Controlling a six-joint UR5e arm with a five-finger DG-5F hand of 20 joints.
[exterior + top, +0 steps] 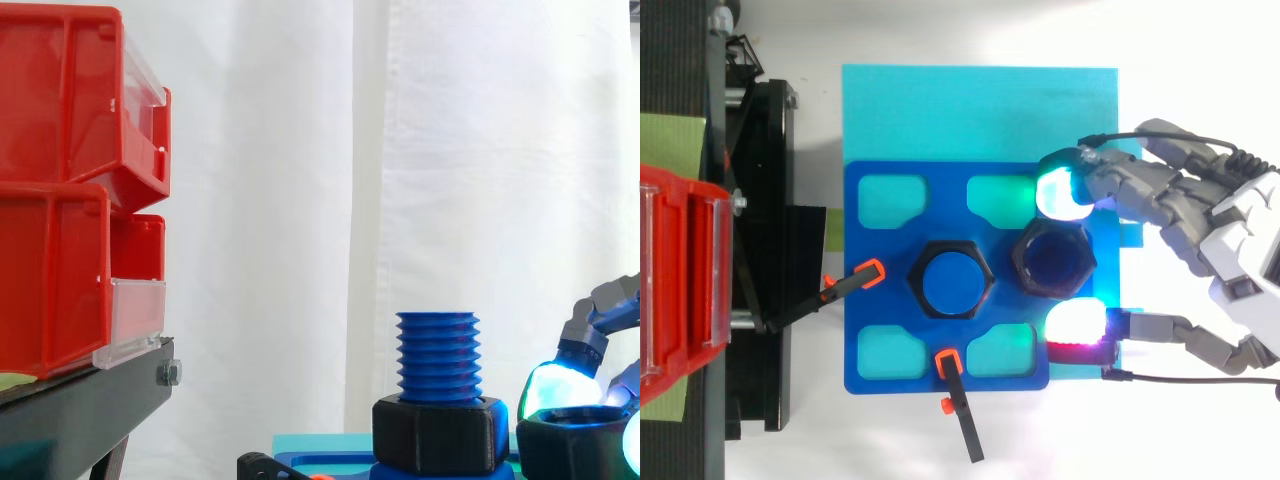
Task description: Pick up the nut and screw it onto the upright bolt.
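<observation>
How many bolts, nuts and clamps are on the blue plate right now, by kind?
Blue threaded plastic bolt, upright: 1
Black hexagonal plastic nuts: 2 (nut around the bolt's base, nut lying beside it)
Black bar clamps with orange tips, seen from the top: 2 (left clamp, lower clamp)
Total: 5

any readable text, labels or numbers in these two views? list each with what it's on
None. No word, label, number or sign shows on the red bins, the blue bolt, the loose nut, the blue plate or the hand.
</observation>
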